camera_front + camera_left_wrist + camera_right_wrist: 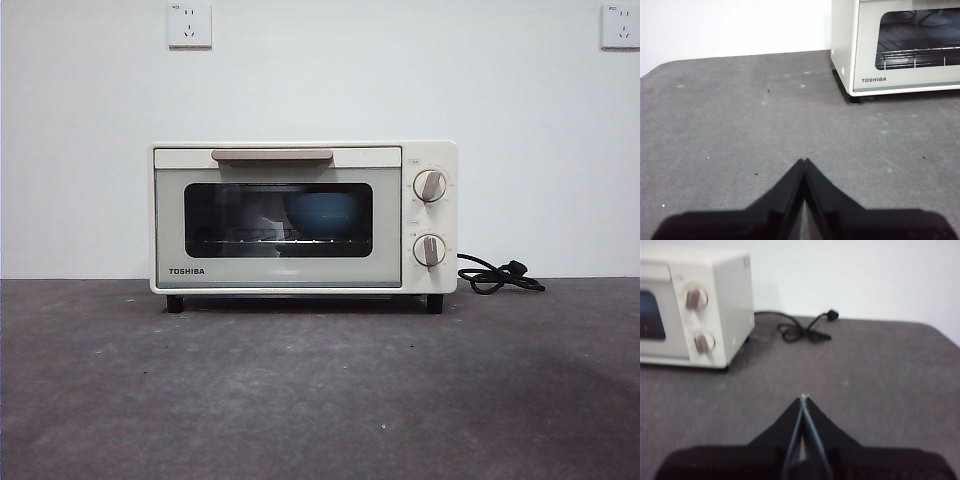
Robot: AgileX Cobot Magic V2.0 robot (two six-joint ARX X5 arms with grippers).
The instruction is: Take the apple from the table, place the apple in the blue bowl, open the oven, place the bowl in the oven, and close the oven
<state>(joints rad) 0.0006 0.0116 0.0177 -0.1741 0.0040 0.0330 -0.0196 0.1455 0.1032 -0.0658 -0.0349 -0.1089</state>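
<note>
The oven (303,217) is seen standing on the table (320,390), against a white wall (320,80), with its door closed. The beige bar handle (272,155) is placed along the top of the door. Through the dark glass, the blue bowl (323,216) is seen inside, on the wire rack (270,241), toward the right part of the window. The apple cannot be made out through the glass; whether it is in the bowl cannot be told.

Two knobs (430,186) are mounted one above the other on the right panel of the oven. A black cord (497,275) is coiled on the table just beside the right side of the oven, with its plug lying at the far end. Two wall sockets (189,24) are fixed high on the wall, one at each side.

The left gripper (804,161) is held over bare table, well apart from the oven's left front corner, and its jaws are pressed together with nothing between them. The right gripper (803,397) is held over the table on the knob side of the oven, apart from the cord, and its jaws are also closed on nothing. Nothing is standing between either gripper and the oven.
</note>
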